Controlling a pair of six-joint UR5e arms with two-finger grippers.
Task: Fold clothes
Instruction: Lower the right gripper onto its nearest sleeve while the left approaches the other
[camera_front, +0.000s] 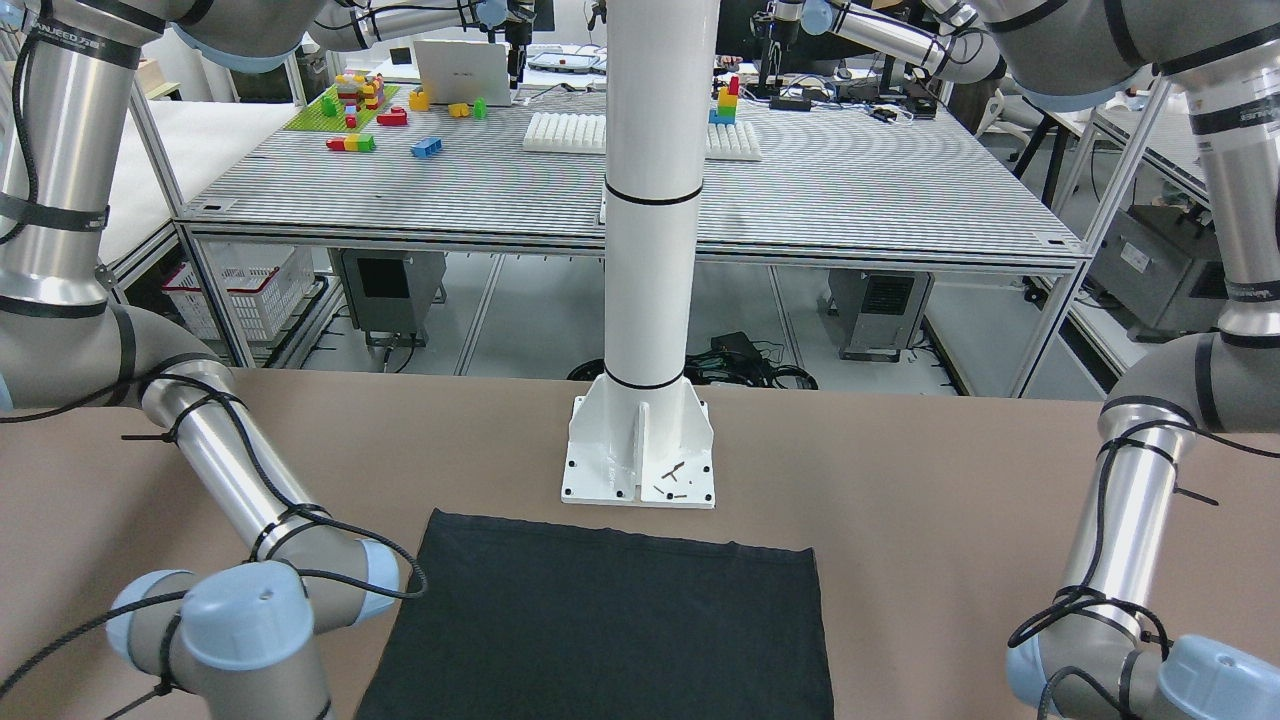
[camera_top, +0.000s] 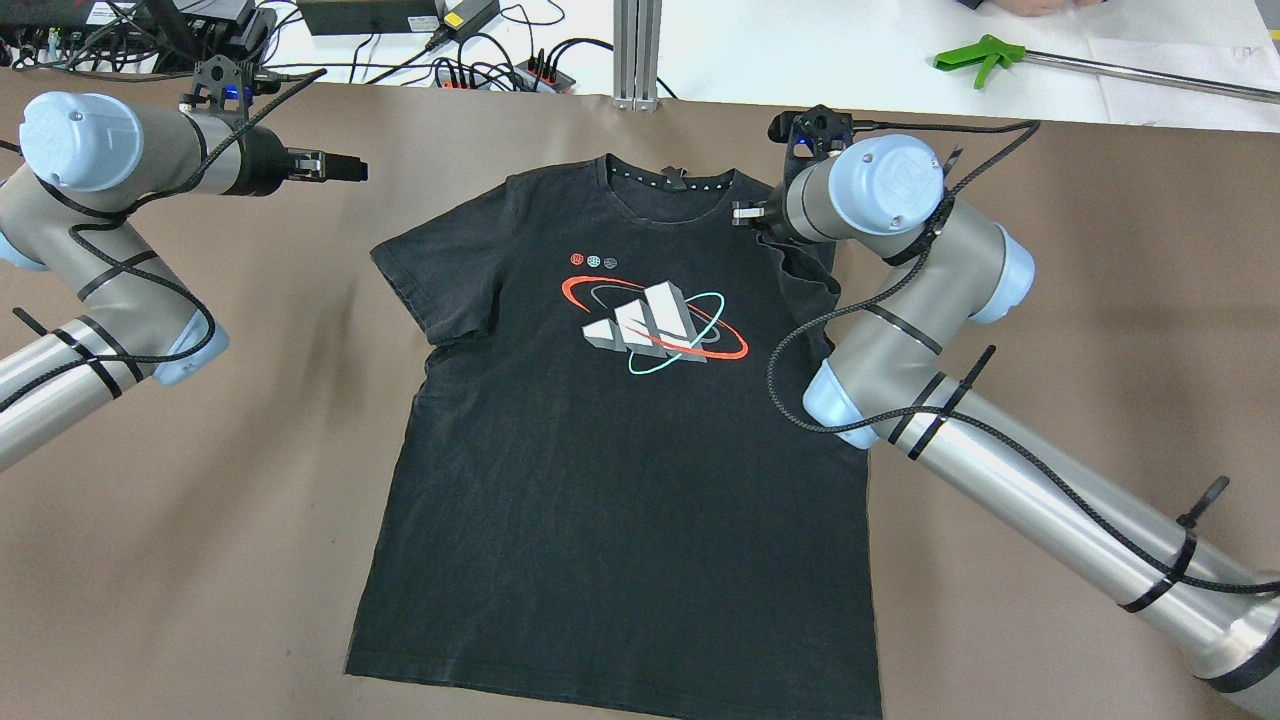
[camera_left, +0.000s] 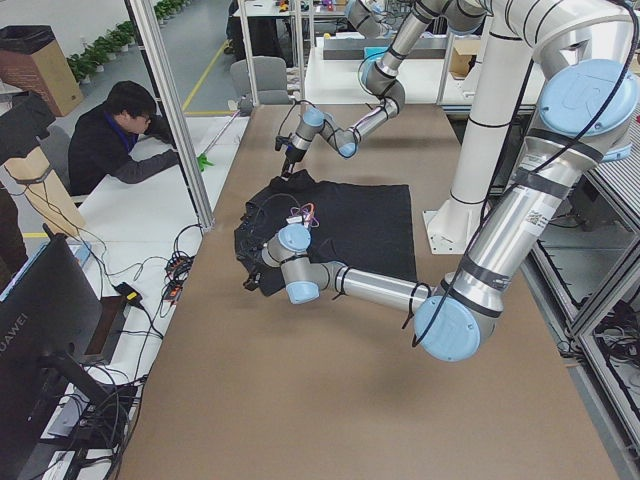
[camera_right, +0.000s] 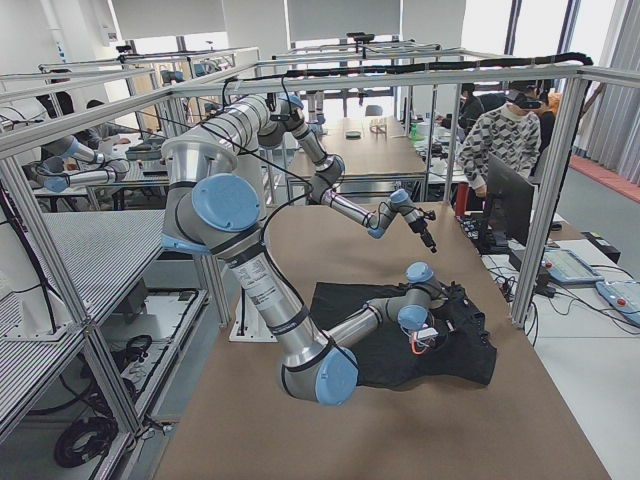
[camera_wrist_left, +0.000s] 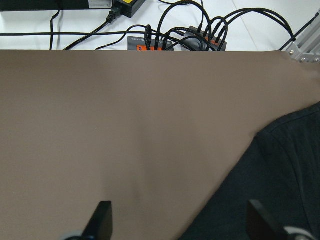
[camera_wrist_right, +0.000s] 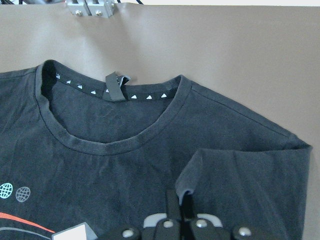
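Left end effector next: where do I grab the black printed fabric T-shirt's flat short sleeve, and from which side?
Pinch the sleeve at its hemmed cuff, coming from the bare table on the robot's left. It lies flat and spread, cuff edge facing the open left end effector.

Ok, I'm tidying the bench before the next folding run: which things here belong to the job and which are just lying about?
Job: black T-shirt; right tool, shut on its sleeve; left tool, open, empty.
Lying about: green-handled rod; power strip; metal post.
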